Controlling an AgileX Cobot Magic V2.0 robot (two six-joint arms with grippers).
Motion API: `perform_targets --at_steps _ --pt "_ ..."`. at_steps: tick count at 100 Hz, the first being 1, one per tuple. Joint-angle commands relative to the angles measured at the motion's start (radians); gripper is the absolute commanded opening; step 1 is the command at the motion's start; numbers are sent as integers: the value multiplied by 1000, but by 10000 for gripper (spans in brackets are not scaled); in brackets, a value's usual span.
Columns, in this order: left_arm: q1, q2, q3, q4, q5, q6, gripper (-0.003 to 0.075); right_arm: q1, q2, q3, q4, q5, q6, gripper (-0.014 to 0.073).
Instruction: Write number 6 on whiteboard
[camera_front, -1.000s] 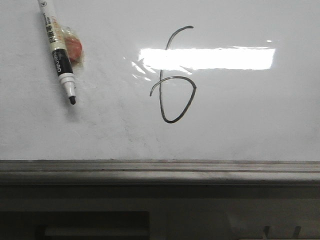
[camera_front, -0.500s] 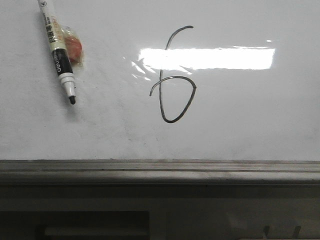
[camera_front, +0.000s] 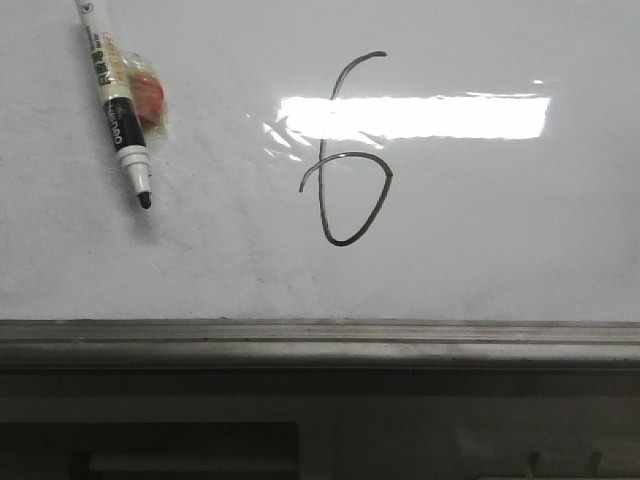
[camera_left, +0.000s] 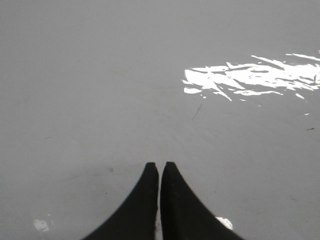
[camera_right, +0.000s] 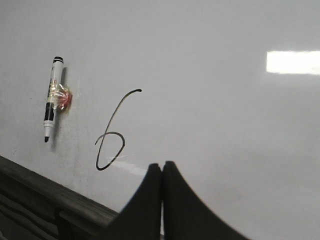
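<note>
Lying flat on the whiteboard (camera_front: 480, 240), the marker (camera_front: 117, 100) rests at the far left with its cap off and its dark tip pointing toward the near edge, well apart from the number 6 (camera_front: 345, 160), which stands drawn near the middle of the board under a bar of glare. A reddish wad wrapped in clear tape (camera_front: 147, 97) clings to the right side of the marker's barrel, touching it.

Both pincers show as empty. The left gripper (camera_left: 159, 167) has its two black fingers pressed together over bare board, with nothing between them. The right gripper (camera_right: 162, 167) is likewise closed on nothing, hanging above the board with the figure and the marker beyond it to the left.

Judging from these views, the writing is done: stem and loop are joined and readable, though the loop comes to a point at its right.

The marker looks light and stiff, a smooth plastic tube that would likely roll or skid on the glossy surface if nudged from the side. The best hold is probably across the barrel at its middle, near the taped wad, which seems meant to give the fingers something soft and grippy. The exposed tip should be kept clear of the board, since any touch could leave a stray mark, and fresh ink in the figure may smear if brushed.
</note>
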Motion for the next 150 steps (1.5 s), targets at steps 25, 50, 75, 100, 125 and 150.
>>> perform_targets --at_steps 25,50,75,100,125,150 --pt "0 -32 49 -11 -70 -11 -20 -49 -6 8 -302 -146 172 -65" --pt "0 -32 49 -11 -70 -11 -20 -247 -17 142 -602 -303 359 -65" --pt "0 -32 49 -11 -70 -11 -20 -253 -17 240 -703 -397 359 -65" --pt "0 -32 49 -11 -70 -11 -20 -253 -17 240 -703 -359 356 -65" --pt "0 -32 49 -11 -70 -11 -20 -253 -17 240 -703 -365 356 -65" --pt "0 -32 49 -11 -70 -11 -20 -253 -17 240 -703 -365 356 -65"
